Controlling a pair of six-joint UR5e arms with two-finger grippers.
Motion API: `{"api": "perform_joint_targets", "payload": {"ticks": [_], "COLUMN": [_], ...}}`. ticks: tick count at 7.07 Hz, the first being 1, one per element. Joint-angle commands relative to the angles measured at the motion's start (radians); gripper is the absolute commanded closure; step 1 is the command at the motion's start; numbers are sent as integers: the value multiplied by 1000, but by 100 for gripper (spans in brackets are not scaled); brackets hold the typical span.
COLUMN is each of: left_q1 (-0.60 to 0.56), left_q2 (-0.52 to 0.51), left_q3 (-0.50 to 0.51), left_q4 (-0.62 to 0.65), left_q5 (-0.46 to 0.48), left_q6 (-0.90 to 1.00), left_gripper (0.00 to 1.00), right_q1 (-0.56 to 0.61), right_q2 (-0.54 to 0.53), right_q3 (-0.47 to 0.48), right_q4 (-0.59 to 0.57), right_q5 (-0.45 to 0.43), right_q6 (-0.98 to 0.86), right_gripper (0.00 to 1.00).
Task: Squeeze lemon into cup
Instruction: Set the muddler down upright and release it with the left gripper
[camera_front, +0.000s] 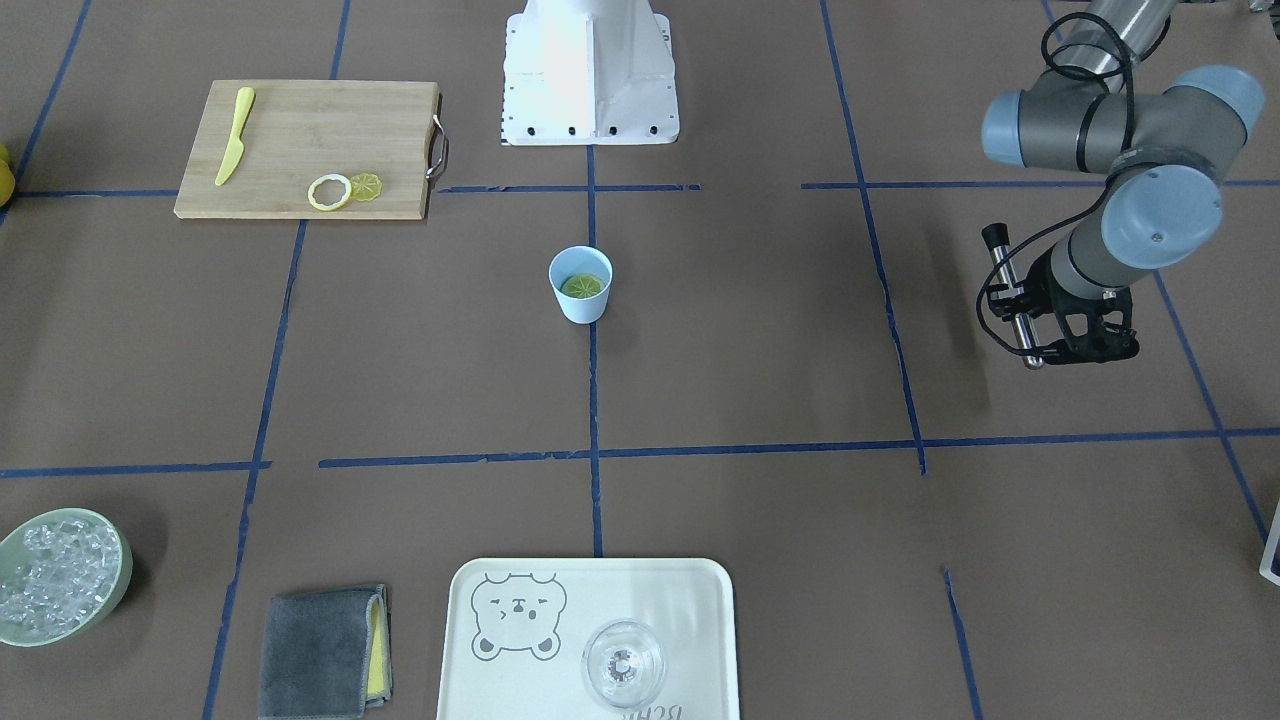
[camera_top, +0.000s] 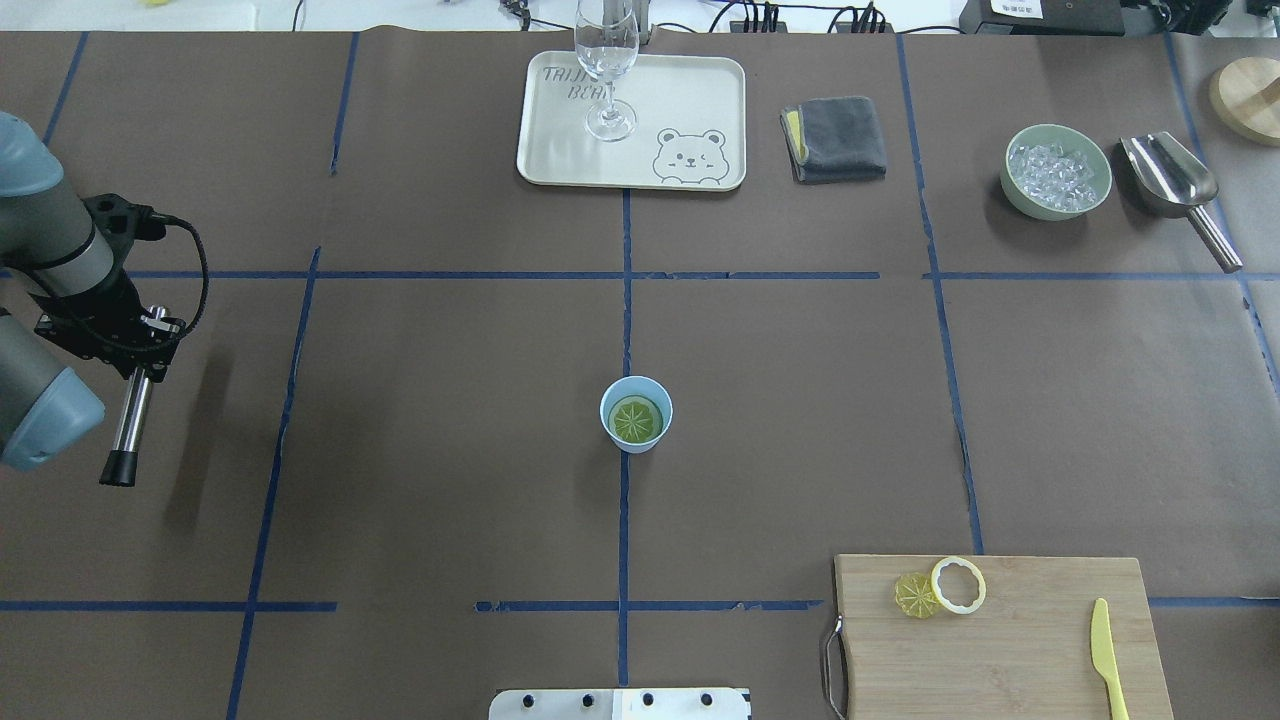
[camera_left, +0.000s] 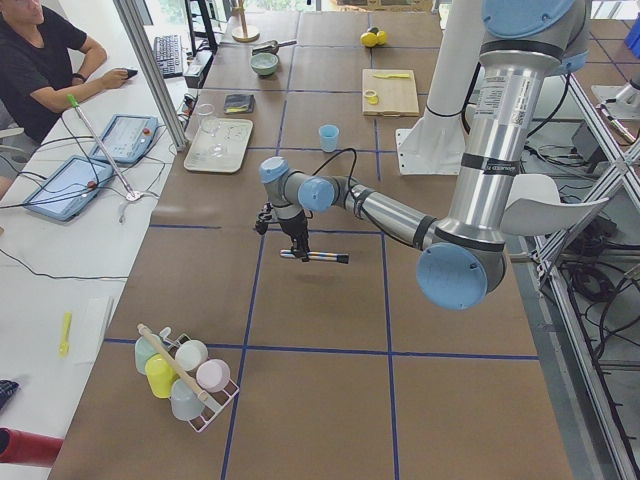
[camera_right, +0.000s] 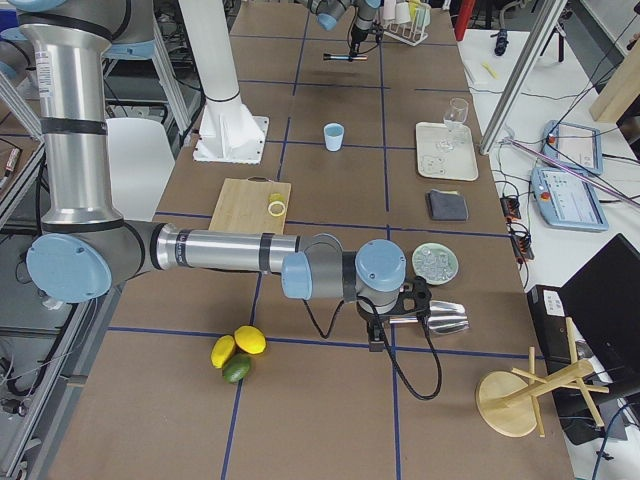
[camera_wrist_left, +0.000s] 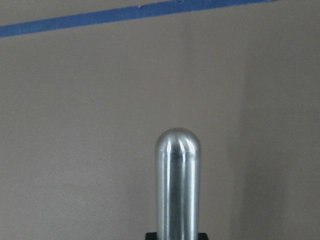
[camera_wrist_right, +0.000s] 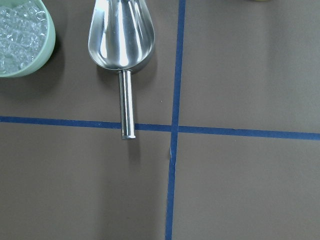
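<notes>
The light-blue cup (camera_front: 580, 300) stands upright at the table's middle, also in the overhead view (camera_top: 636, 436). A lemon slice (camera_front: 583, 285) with a wheel pattern lies flat inside it, as the overhead view (camera_top: 636, 419) shows too. A second lemon slice (camera_top: 915, 595) lies on the cutting board beside a pale hollow ring (camera_top: 958, 585). My left gripper (camera_top: 138, 345) is far to the cup's left, shut on a steel rod with a black tip (camera_top: 130, 420), held level above the table. My right gripper (camera_right: 385, 325) shows only in the exterior right view, hovering by a steel scoop; it is wide open.
A wooden cutting board (camera_top: 1000, 640) with a yellow knife (camera_top: 1108, 655) lies at the near right. A bear tray (camera_top: 560, 130) with a clear glass (camera_top: 607, 70), a grey cloth (camera_top: 835, 138), a green ice bowl (camera_top: 1057, 172) and a steel scoop (camera_top: 1175, 185) line the far side.
</notes>
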Motion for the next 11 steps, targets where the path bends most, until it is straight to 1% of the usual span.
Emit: {"api": "perform_joint_targets", "payload": {"ticks": [1, 2, 3, 6, 7, 8, 9, 10, 11], "left_q1": [5, 6, 6, -6, -65, -165, -260, -373, -461], "left_q2": [-2, -4, -4, 9, 6, 5, 5, 7, 37], "left_q3": [30, 34, 39, 7, -17, -36, -29, -21, -18], "left_q4": [-60, -61, -75, -104, -106, -115, -103, -98, -100], "left_q5": [-6, -6, -4, 2, -3, -7, -29, -70, -75], "left_q6": [-40, -38, -35, -37, -22, 88, 241, 384, 506], "left_gripper": [100, 75, 1, 0, 0, 0, 0, 0, 0], "right_q1": [1, 1, 1, 1, 1, 1, 1, 1, 1], "right_q2": [0, 0, 0, -3, -3, -3, -6, -8, -11], "right_q3": [1, 1, 1, 15, 23, 21, 9, 4, 6], "right_q4": [0, 0, 1, 0, 0, 0, -2, -2, -2], "right_q5": [0, 2, 2, 2, 0, 5, 6, 6, 6], "right_q6": [0, -1, 0, -1, -1, -3, -3, -7, -7], "right_gripper": [0, 0, 0, 0, 0, 0, 0, 0, 0]}}
